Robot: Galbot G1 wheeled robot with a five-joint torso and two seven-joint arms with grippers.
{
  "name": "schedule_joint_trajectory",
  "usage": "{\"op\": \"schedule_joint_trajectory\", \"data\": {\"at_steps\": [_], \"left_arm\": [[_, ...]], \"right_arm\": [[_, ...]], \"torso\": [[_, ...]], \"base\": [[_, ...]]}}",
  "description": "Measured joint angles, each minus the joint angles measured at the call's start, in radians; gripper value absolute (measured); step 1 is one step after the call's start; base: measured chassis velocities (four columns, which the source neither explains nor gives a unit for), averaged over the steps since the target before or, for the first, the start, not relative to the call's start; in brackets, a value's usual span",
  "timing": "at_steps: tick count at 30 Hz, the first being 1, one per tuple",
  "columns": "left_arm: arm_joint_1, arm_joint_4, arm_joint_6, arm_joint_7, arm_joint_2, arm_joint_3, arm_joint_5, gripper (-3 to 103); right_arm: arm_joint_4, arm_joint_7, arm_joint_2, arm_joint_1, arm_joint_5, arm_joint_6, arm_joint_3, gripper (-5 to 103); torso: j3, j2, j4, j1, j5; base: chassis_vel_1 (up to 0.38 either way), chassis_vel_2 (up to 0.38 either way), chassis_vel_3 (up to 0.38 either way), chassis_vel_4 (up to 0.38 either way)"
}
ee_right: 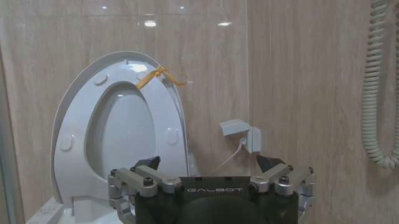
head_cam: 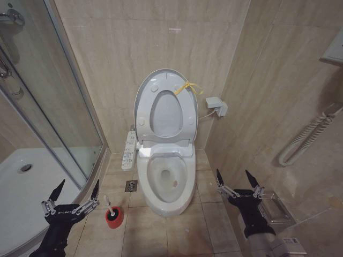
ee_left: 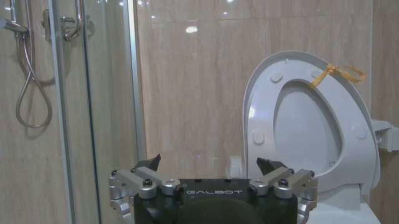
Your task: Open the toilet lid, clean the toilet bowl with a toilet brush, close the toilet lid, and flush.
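Observation:
The toilet lid (head_cam: 166, 113) stands upright against the wall with the seat ring raised in front of it. A yellow strap (head_cam: 188, 88) hangs at its top edge. Below it the white toilet bowl (head_cam: 181, 184) lies uncovered, with water at its bottom. The toilet brush (head_cam: 107, 202) stands in a red holder cup (head_cam: 113, 217) on the floor left of the bowl. My left gripper (head_cam: 79, 187) is open, just left of the brush. My right gripper (head_cam: 233, 179) hangs open to the right of the bowl. The raised lid (ee_left: 307, 109) shows beyond the open left gripper (ee_left: 209, 163), and the lid (ee_right: 119, 122) likewise beyond the open right gripper (ee_right: 209, 161).
A glass shower door (head_cam: 59, 107) and white shower tray (head_cam: 21, 187) close off the left. A control panel (head_cam: 129, 150) sticks out beside the seat, above a floor drain (head_cam: 131, 186). On the right wall are a socket (head_cam: 216, 104), a coiled hose (head_cam: 308, 136) and a metal holder (head_cam: 276, 206).

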Motion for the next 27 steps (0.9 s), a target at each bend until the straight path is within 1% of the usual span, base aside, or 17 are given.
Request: {"op": "schedule_joint_trajectory", "data": {"at_steps": [27], "left_arm": [[0.0, 0.0, 0.0, 0.0, 0.0, 0.0, 0.0, 100]], "right_arm": [[-0.001, 0.0, -0.001, 0.001, 0.001, 0.0, 0.0, 100]], "torso": [[0.0, 0.0, 0.0, 0.0, 0.0]], "base": [[0.0, 0.0, 0.0, 0.0]]}}
